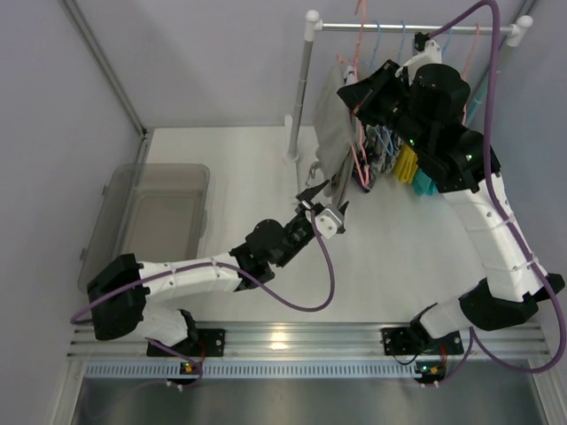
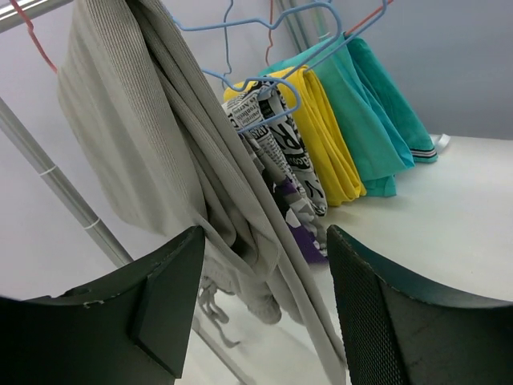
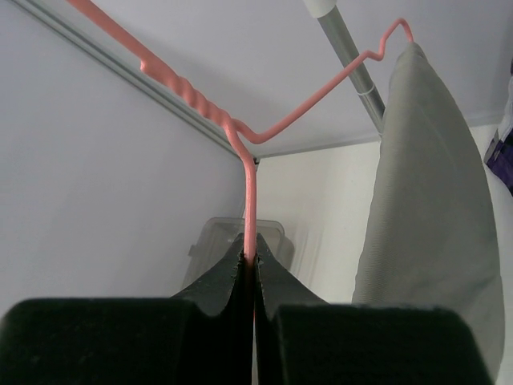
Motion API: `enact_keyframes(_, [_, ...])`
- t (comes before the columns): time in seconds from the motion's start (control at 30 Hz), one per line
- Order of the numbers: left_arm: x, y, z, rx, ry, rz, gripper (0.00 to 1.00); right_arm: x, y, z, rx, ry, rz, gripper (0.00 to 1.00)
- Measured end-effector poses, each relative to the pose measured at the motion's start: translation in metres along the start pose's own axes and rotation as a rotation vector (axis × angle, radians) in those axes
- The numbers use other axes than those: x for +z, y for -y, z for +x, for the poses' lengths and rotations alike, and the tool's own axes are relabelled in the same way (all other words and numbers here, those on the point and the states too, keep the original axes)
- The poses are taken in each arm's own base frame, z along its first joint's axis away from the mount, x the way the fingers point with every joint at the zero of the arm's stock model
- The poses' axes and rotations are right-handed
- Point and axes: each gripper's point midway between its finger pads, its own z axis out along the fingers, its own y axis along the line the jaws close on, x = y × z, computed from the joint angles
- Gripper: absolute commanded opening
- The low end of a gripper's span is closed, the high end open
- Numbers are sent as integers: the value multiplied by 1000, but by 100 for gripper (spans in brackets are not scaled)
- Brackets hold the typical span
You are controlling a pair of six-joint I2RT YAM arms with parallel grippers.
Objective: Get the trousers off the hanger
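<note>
Grey ribbed trousers (image 1: 332, 124) hang folded over a pink wire hanger (image 1: 358, 158) at the left end of the clothes rail. My right gripper (image 1: 356, 99) is high up by the rail; in the right wrist view it (image 3: 250, 261) is shut on the pink hanger (image 3: 250, 192), with the trousers (image 3: 425, 200) draped to its right. My left gripper (image 1: 324, 200) stands open at the trousers' hanging end. Through the left wrist view the trousers (image 2: 160, 136) hang ahead of the open left gripper (image 2: 264, 273), not touching either finger.
The white rack pole (image 1: 301, 88) stands left of the trousers, and the rail (image 1: 407, 28) runs right. More garments hang on blue and pink hangers: a newspaper-print one (image 2: 280, 144), a yellow one (image 1: 406, 164) and a teal one (image 1: 423, 184). A clear plastic bin (image 1: 159, 221) sits at the left.
</note>
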Motion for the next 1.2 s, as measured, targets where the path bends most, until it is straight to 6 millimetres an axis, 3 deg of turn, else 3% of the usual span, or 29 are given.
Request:
enact_keyframes(0.3, [22, -20, 14, -17, -36, -54, 58, 0, -2, 2, -10, -4, -3, 0])
enact_keyframes(0.57, [24, -36, 24, -23, -61, -94, 31, 1, -4, 4, -13, -9, -11, 0])
enact_keyframes(0.83, [25, -47, 30, -19, -71, -116, 23, 1, -6, 6, -13, -19, -22, 0])
enact_keyframes(0.87, [25, -48, 30, -18, -71, -118, 19, 1, -7, 7, -13, -21, -23, 0])
enact_keyframes(0.9, [25, -48, 29, -18, -69, -118, 4, 1, -7, 8, -13, -24, -24, 0])
enact_keyframes(0.93, [25, -48, 28, -23, -66, -118, 0, 2, -7, 8, -14, -27, -26, 0])
enact_keyframes(1.2, [31, -59, 5, -38, -45, -129, 0, 7, -3, 14, -39, -37, -21, 0])
